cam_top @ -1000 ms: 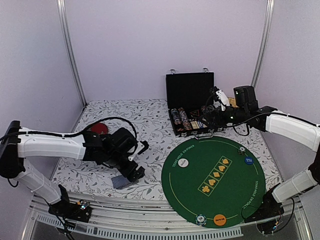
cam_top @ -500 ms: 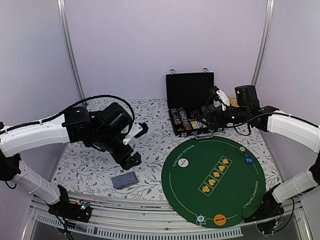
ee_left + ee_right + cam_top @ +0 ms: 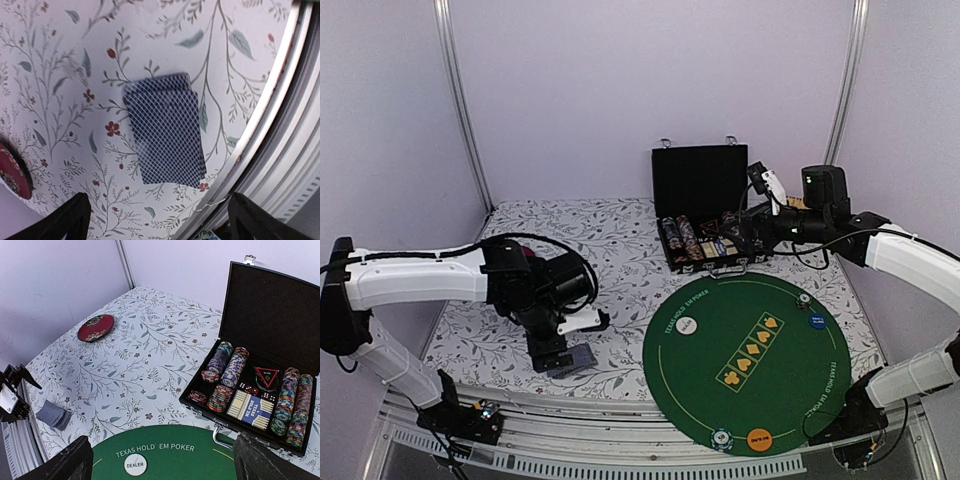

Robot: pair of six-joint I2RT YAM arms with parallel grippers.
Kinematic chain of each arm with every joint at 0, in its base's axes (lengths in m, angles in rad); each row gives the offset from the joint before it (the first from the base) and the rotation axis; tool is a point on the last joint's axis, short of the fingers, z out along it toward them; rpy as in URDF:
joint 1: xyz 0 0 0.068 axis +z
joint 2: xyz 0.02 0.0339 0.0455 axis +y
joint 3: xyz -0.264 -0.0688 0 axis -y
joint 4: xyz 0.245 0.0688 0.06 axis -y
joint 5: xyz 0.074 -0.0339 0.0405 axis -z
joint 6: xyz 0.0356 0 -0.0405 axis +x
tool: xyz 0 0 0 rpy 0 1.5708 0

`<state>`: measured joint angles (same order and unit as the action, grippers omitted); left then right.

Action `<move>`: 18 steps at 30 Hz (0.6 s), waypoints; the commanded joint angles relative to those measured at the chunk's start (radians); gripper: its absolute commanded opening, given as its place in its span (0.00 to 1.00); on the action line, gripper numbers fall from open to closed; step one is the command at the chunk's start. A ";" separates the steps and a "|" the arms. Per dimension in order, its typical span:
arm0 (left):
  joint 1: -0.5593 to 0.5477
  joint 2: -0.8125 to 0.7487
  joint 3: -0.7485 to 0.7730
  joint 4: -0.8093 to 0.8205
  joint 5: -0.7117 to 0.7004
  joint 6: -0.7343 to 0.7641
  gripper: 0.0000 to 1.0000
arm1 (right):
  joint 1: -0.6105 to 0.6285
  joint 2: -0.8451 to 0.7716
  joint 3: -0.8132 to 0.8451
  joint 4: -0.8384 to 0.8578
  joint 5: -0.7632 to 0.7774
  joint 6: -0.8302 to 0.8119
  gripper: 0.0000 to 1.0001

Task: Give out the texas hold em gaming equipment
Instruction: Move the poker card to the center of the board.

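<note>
A small, slightly fanned stack of playing cards (image 3: pixel 165 130), backs up in a blue diamond lattice, lies flat on the floral-printed desk (image 3: pixel 620 230) close to its near edge, on the left half. The left gripper (image 3: pixel 162 220) hangs just above it, jaws wide apart and touching nothing; how many cards the stack holds cannot be told. The round green felt mat (image 3: pixel 770 410) at the near right carries three flat markers, a white disc (image 3: pixel 687 325), a blue disc (image 3: pixel 817 321) and an orange disc (image 3: pixel 759 437), plus two striped poker chips (image 3: pixel 803 299). The right gripper (image 3: pixel 165 465), jaws likewise spread and empty, hovers over the mat's far rim, facing the open black case (image 3: pixel 270 305) of stacked chips at the far edge. One red round dish (image 3: pixel 95 327) sits towards the left edge.
</note>
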<state>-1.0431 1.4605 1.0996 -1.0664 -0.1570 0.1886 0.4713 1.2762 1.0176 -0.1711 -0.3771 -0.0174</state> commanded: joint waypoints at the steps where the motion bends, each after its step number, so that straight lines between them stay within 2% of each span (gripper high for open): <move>1: 0.024 -0.004 -0.072 0.071 0.038 0.064 0.98 | 0.009 0.019 -0.012 0.004 -0.004 0.009 0.99; 18: 0.117 0.114 -0.197 0.272 0.063 0.107 0.98 | 0.014 0.036 -0.010 0.002 0.012 0.002 0.99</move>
<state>-0.9569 1.5562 0.9291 -0.8631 -0.1081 0.2638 0.4770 1.2934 1.0176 -0.1715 -0.3748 -0.0166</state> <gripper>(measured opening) 0.984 0.991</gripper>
